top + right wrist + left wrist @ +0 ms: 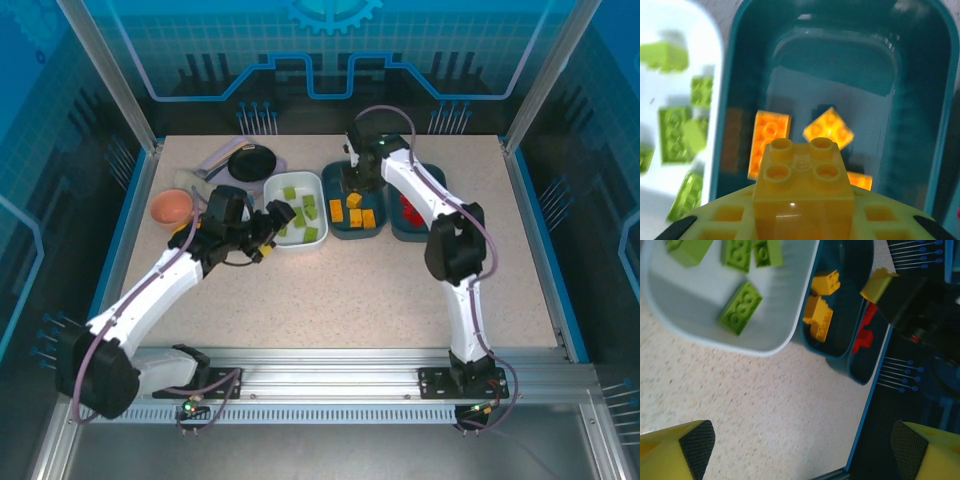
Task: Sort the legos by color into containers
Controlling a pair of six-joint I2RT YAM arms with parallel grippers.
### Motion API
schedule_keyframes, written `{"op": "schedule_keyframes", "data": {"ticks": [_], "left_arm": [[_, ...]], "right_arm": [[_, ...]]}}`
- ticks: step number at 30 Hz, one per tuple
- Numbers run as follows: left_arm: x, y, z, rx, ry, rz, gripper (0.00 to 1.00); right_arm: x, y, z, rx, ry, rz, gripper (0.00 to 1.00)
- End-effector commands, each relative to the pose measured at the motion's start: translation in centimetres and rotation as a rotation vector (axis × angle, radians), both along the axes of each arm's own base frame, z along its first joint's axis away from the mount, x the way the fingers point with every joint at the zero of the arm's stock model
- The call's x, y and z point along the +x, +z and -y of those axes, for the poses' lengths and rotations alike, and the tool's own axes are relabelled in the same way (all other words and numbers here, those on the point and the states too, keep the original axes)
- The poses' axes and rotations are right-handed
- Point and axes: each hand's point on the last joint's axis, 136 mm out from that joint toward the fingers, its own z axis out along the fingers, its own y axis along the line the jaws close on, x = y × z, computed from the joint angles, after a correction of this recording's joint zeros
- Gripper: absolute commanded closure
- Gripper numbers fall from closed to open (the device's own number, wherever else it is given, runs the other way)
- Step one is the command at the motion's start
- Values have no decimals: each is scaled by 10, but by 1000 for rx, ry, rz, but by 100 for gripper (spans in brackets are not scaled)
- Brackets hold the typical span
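Right now the right gripper [357, 182] hangs over the middle teal tray [732, 75], closed on a four-stud orange-yellow brick [802, 185] that sits studs-up between its fingers. Four loose orange bricks [771, 135] lie on the tray floor beneath it. Just to the left of that tray, and touching it, is the white tray [765, 347], which holds the green bricks [740, 307]. To the right is the other teal tray [412, 232], with the red bricks [862, 337] in it. The left gripper [802, 450] is spread wide with nothing between its dark pads [697, 445]. From above it sits at the white tray's left edge. All three trays stand side by side toward the back of the speckled bench [350, 290]. A pink cup [172, 207] and a black dish [252, 162] stand off to the left of the trays.
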Motion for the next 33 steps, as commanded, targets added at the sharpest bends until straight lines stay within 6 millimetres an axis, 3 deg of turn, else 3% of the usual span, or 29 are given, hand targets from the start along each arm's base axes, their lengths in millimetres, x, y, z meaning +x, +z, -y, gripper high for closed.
{"op": "schedule_keyframes", "data": {"ticks": [1,6,10,13,17,24,27,29,33], "left_arm": [[27,23,8,-21,-55,89,5],[53,21,10,-14,-64,86,4],[63,19,11,-1,-71,81,4],[67,18,10,10,-75,74,4],[68,22,9,29,-79,81,3],[55,30,-2,85,-75,71,1],[41,34,-7,125,-99,59,1],[30,36,-10,153,-128,61,1],[7,32,-21,222,-172,63,1]], "right_arm": [[17,-19,7,11,-73,-62,74],[40,-47,17,20,-144,-91,74],[46,-66,18,47,-163,-116,72],[47,-68,15,60,-157,-121,63],[50,-41,11,87,-145,-71,47],[34,44,19,120,-151,56,39],[11,96,32,127,-156,172,32],[-10,118,44,131,-151,249,0],[-70,138,74,122,-144,369,0]]}}
